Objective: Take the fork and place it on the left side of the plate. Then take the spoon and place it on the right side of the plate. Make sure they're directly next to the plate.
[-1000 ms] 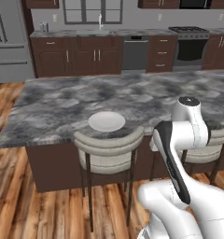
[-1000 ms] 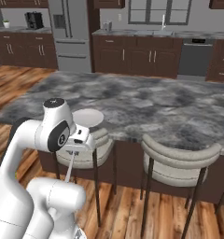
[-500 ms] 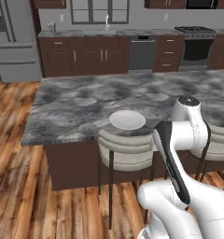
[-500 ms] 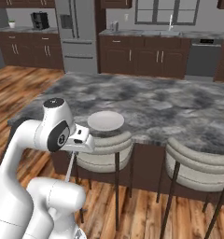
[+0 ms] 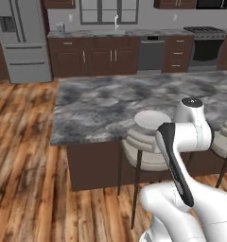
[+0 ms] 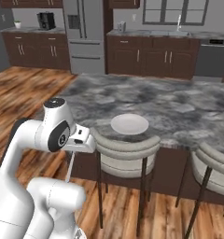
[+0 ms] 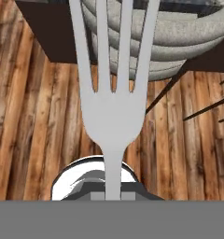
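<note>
Slim silvery metal fork (image 7: pixel 113 100) clamped in gripper (image 6: pixel 82 138); held away from round white plate (image 6: pixel 129 124) on grey marble table (image 6: pixel 188 109).

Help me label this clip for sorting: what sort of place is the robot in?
A home kitchen, rendered. A grey stone island counter carries a plate, with stools tucked under it; behind stand a steel refrigerator, dark wood cabinets and a stove. The jaws hold a fork.
</note>
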Controlling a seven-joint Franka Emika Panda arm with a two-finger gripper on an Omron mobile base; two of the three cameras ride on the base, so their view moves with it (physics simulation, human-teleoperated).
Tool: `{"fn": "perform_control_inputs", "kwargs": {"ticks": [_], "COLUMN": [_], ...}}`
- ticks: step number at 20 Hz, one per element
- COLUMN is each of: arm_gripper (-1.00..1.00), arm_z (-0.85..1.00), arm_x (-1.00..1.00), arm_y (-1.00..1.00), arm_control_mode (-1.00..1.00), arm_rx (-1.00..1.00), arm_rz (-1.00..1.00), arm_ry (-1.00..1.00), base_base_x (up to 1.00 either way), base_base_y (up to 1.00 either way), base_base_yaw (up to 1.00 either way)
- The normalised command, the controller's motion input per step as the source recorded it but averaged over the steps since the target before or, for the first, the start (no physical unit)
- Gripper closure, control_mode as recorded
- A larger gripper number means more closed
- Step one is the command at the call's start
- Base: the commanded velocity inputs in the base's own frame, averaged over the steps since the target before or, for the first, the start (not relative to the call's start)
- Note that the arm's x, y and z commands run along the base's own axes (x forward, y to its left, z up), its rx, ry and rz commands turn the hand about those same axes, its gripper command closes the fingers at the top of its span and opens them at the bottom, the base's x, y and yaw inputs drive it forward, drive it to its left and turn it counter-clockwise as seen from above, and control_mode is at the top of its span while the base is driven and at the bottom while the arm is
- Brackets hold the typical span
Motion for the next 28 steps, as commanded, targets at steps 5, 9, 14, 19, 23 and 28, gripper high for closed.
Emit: {"fn": "perform_control_inputs", "kwargs": {"ticks": [5, 9, 14, 19, 23, 28], "arm_gripper": [1.0, 1.0, 1.0, 1.0, 1.0, 1.0], "arm_z": [0.0, 0.0, 0.0, 0.0, 0.0, 0.0], "arm_x": [0.0, 0.0, 0.0, 0.0, 0.0, 0.07], "arm_y": [0.0, 0.0, 0.0, 0.0, 0.0, 0.0], "arm_control_mode": [1.0, 1.0, 1.0, 1.0, 1.0, -1.0], "arm_rx": [0.0, 0.0, 0.0, 0.0, 0.0, 0.0], "arm_rz": [0.0, 0.0, 0.0, 0.0, 0.0, 0.0], "arm_ry": [0.0, 0.0, 0.0, 0.0, 0.0, 0.01], "base_base_x": [0.48, 0.66, 0.64, 0.62, 0.54, 0.22], "base_base_y": [0.59, 0.56, 0.43, 0.17, 0.0, 0.0], "base_base_yaw": [0.0, 0.0, 0.0, 0.0, 0.0, 0.0]}}
